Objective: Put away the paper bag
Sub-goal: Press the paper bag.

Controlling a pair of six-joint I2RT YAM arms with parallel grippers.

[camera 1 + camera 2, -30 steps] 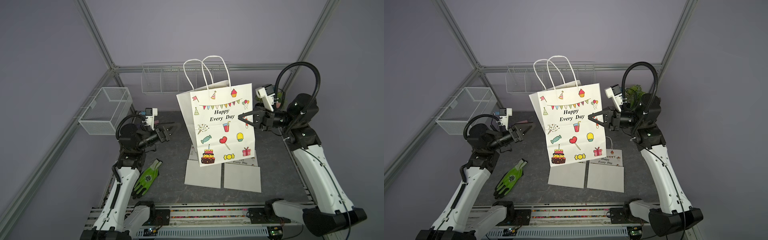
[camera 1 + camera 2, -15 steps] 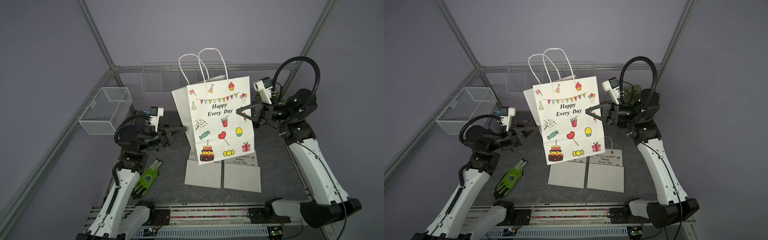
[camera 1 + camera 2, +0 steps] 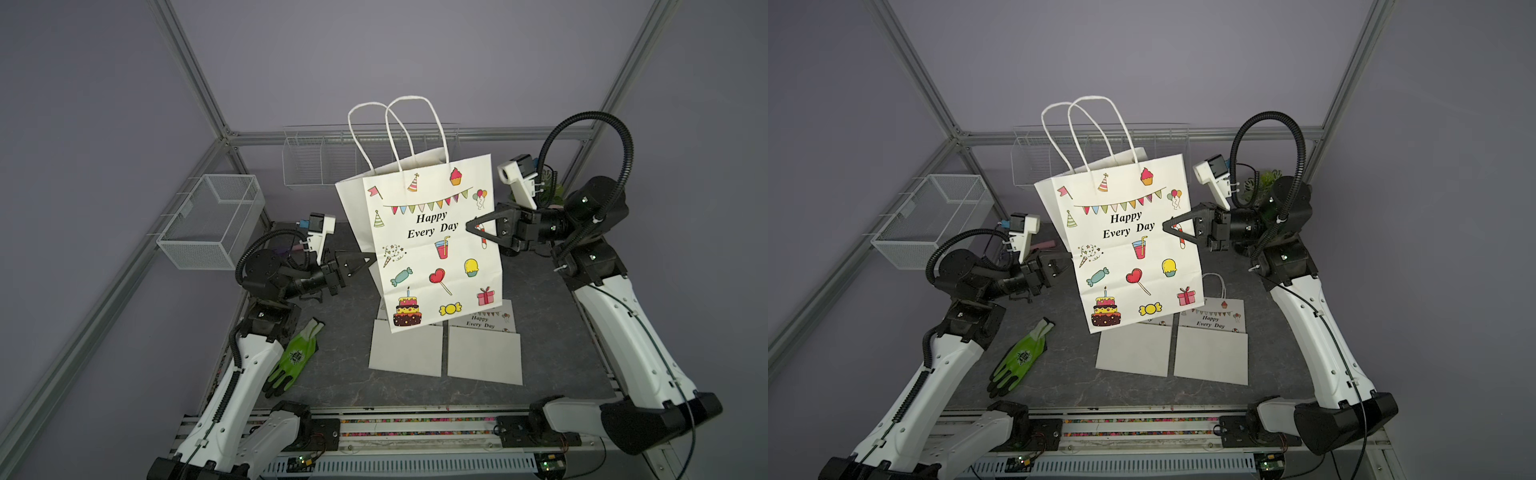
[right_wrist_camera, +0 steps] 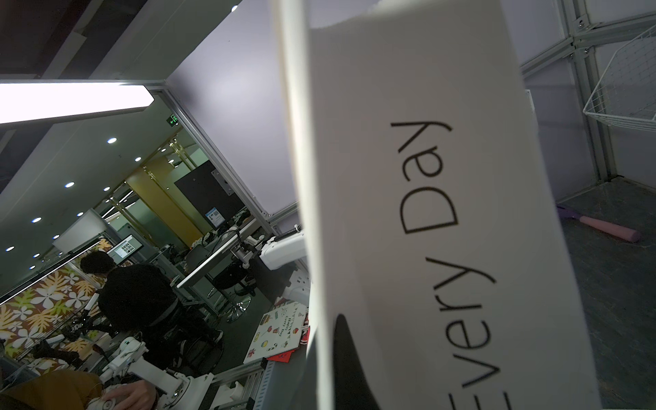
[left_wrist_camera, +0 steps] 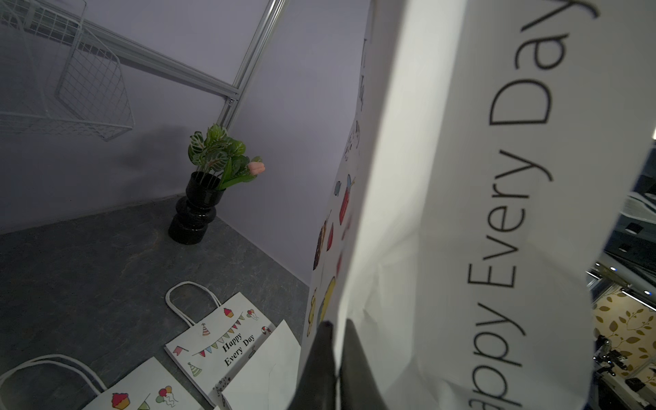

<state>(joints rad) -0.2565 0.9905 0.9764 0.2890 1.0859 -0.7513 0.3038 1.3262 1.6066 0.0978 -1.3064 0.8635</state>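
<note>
The white paper bag (image 3: 432,249) (image 3: 1125,249) printed "Happy Every Day" stands upright and slightly tilted between my two arms, handles up. My right gripper (image 3: 468,226) (image 3: 1165,226) is shut on its right edge at mid height. My left gripper (image 3: 371,261) (image 3: 1068,266) is shut on its left edge, lower down. In the left wrist view the bag's side (image 5: 443,213) fills the right half of the frame, and the left gripper (image 5: 337,324) pinches a paper fold. In the right wrist view the right gripper (image 4: 328,323) clamps the bag's panel (image 4: 426,213), one finger behind the paper.
Two folded bags (image 3: 405,349) (image 3: 484,353) lie flat on the table in front of the held one. A green glove (image 3: 293,359) lies beside my left arm. A wire basket (image 3: 212,220) hangs at the left and a wire rack (image 3: 316,162) at the back. A black vase with a plant (image 5: 198,209) stands in the back right corner.
My left gripper has reached right to the bag's left edge and shut on it. The right arm has carried the bag a little leftward, keeping its grip.
</note>
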